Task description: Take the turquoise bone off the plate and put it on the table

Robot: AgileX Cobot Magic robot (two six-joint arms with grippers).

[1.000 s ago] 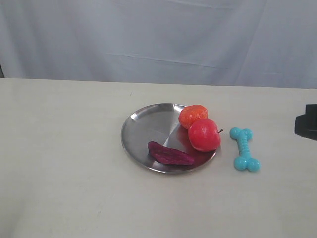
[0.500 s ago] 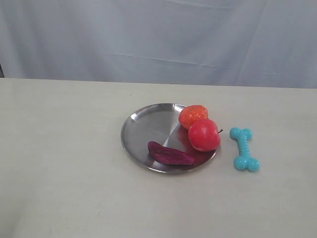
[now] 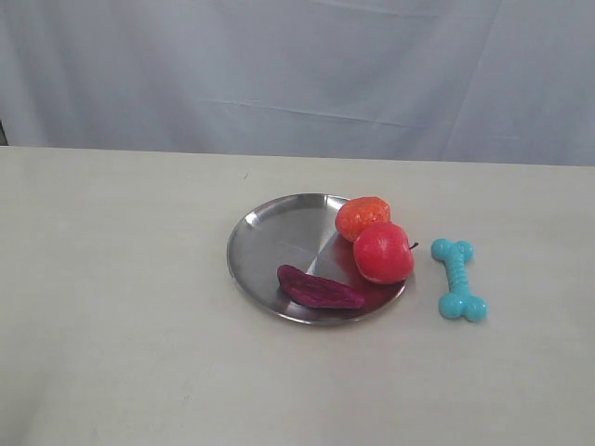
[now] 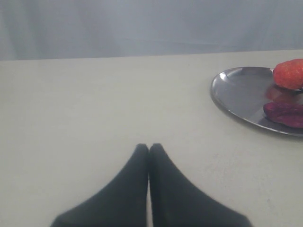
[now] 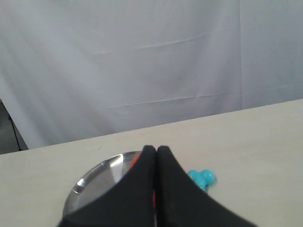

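Bone (image 3: pixel 460 280): turquoise, lay flat on the table (image 3: pixel 121 279), just right of the plate (image 3: pixel 279 237) and apart from its rim. Through your right wrist camera only one knobbed end showed; the gripper hid the rest.

Plate: silver, carried a red apple (image 3: pixel 383 252), an orange-red fruit (image 3: pixel 363 217) and a dark purple piece (image 3: pixel 319 288). Your left wrist camera cut it off at the frame edge.

Your left gripper (image 4: pixel 149 147): jaws pressed together, nothing between them, above bare table.

Your right gripper (image 5: pixel 152 150): jaws pressed together, nothing held.
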